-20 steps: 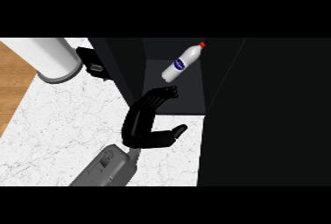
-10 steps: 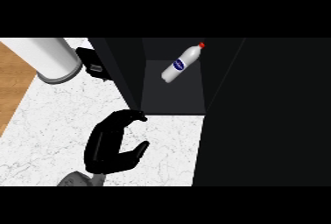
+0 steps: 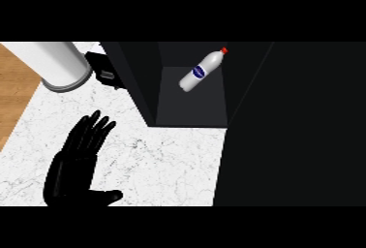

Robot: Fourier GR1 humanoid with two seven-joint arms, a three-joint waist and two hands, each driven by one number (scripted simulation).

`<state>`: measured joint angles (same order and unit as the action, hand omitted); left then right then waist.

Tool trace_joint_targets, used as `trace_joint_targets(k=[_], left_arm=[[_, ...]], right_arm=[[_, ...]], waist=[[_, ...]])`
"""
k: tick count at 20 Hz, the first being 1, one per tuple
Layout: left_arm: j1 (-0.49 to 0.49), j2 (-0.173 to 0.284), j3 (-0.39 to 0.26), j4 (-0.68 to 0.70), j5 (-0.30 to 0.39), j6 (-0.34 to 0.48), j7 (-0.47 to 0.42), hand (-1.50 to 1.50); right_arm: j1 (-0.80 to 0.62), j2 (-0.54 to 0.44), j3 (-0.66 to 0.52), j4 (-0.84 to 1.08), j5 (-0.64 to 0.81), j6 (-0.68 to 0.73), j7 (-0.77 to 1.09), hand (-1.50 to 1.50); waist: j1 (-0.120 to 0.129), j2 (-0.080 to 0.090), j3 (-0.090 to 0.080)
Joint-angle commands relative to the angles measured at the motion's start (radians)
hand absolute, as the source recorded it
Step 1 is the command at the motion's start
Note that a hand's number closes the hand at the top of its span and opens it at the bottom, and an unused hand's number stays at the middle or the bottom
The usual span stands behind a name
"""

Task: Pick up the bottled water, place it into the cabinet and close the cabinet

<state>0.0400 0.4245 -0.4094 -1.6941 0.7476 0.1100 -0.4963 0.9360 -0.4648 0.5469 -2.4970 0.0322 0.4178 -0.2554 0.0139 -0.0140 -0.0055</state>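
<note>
Lying tilted inside the cabinet [image 3: 193, 104], upper centre of frame, is the bottled water [image 3: 201, 72]: white body, blue label, red cap pointing to the upper right. It sits on the dark shelf floor betw. the cabinet's two side walls, touching no hand. Cabinet front is open; a big black panel fills the right side of the frame, can't tell if that's the door. One black hand [image 3: 80, 167] shows at lower left over the white marbled table [image 3: 172, 164], fingers straight and spread wide, tips aimed up-frame, thumb out to the right, holding nothing. Which arm it belongs to isn't clear from its spot at the left; other hand not seen. Upper left: a white cylinder w/ grey base [image 3: 58, 65], and just beside it a small black box [image 3: 105, 73] against the cabinet's left wall. Wood strip [image 3: 16, 92] runs along the left edge.
</note>
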Motion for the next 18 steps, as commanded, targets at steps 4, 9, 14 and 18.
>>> trace_joint_targets(k=[4, 9, 14, 18], left_arm=[[0.106, 0.094, 0.095, -0.055, 0.094, -0.078, 0.013, -1.5], [0.138, 0.146, 0.14, -0.11, 0.144, -0.111, 0.041, -1.5], [0.2, 0.199, 0.19, -0.122, 0.186, -0.193, 0.03, -1.5], [0.208, 0.201, 0.194, -0.113, 0.19, -0.224, 0.02, -1.5]], right_arm=[[-0.098, -0.073, 0.184, -0.188, 0.192, 0.044, 0.148, 1.5], [-0.196, -0.087, 0.233, -0.158, 0.177, 0.042, 0.181, 1.5], [-0.198, -0.008, 0.322, -0.11, 0.075, -0.033, 0.216, 1.5], [-0.239, 0.025, 0.351, -0.083, 0.015, -0.035, 0.204, 1.5]], waist=[[0.024, -0.004, -0.008], [0.045, -0.007, -0.009], [0.065, 0.008, -0.008], [0.088, 0.021, -0.009]])
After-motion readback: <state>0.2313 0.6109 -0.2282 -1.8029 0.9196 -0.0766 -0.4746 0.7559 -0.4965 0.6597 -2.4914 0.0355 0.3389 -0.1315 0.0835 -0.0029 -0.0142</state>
